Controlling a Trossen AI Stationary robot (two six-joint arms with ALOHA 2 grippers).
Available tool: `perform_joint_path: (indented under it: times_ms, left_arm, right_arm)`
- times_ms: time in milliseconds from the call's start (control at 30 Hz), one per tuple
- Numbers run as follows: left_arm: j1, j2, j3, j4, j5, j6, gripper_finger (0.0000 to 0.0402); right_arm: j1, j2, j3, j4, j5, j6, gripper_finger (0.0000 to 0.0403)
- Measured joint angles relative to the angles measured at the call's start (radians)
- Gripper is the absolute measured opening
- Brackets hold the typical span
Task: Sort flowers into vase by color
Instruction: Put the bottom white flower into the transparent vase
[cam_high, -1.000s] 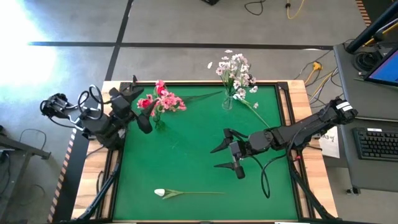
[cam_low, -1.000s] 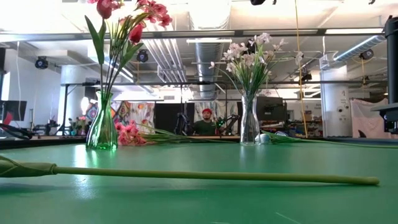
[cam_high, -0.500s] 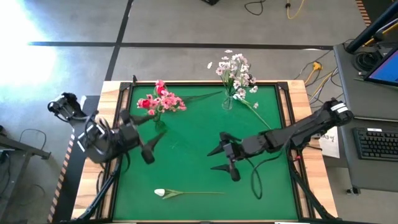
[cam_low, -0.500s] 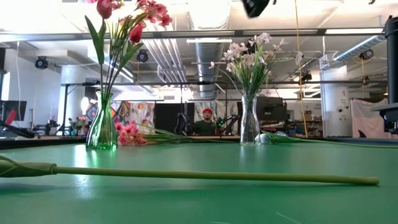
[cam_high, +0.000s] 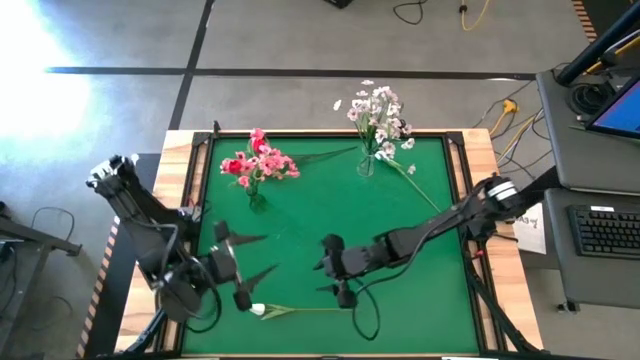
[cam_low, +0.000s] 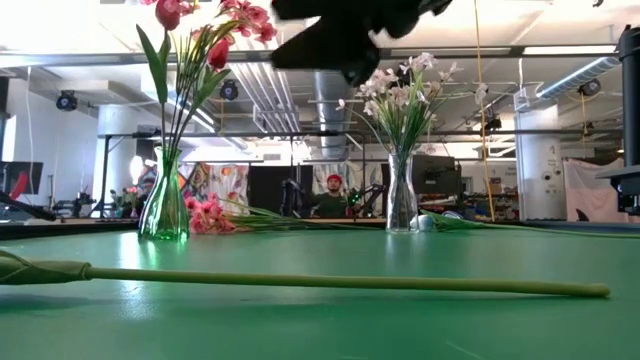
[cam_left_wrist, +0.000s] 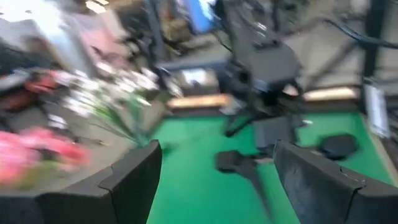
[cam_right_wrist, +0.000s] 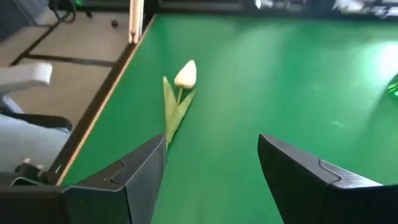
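- White-budded flower (cam_high: 300, 310) lying flat near the front edge of the green desk (cam_high: 310, 235), bud toward the left, stem running right; seen in the low view as a long stem (cam_low: 330, 283) across the foreground.
- Seen from the right wrist as a cream bud (cam_right_wrist: 185, 73) with leaves, ahead of that claw's fingers.
- Right claw (cam_high: 338, 275) well above the table, short of the stem, fingers spread wide, holding nothing.
- Left claw (cam_high: 243, 270) high above the table, also wide open and empty.
- Farther back: green vase with pink and red flowers (cam_high: 256, 170) at back left, clear vase with white sprays (cam_high: 376, 125) at back right.
- One more white-tipped stem (cam_high: 412, 180) lying beside the clear vase; a pink one (cam_low: 215, 215) lying by the green vase.
- Step in hand, by the look of it: reaching for the white-budded flower.
- Next move likely calls for lowering one claw astride the thin stem, closing gently, then carrying it to the clear vase.
- Risk: both claws crowding the same flower.
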Motion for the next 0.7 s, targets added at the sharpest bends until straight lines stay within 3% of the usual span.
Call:
perform_joint_path:
  times_ms: [133, 300, 700]
  left_arm:
    - [0.003, 0.063, 0.0, -0.079, 0.156, -0.14, 0.0293]
    - [0.0, 0.124, -0.001, -0.165, 0.231, -0.285, 0.0293]
    - [-0.01, 0.16, -0.001, -0.352, 0.267, -0.582, 0.0293]
  right_arm:
    - [0.015, 0.091, 0.085, -0.054, -0.003, 0.0, 0.0247]
    - [0.031, 0.189, 0.201, -0.104, -0.028, 0.03, 0.0247]
    - [0.054, 0.398, 0.384, -0.116, -0.092, 0.032, 0.0247]
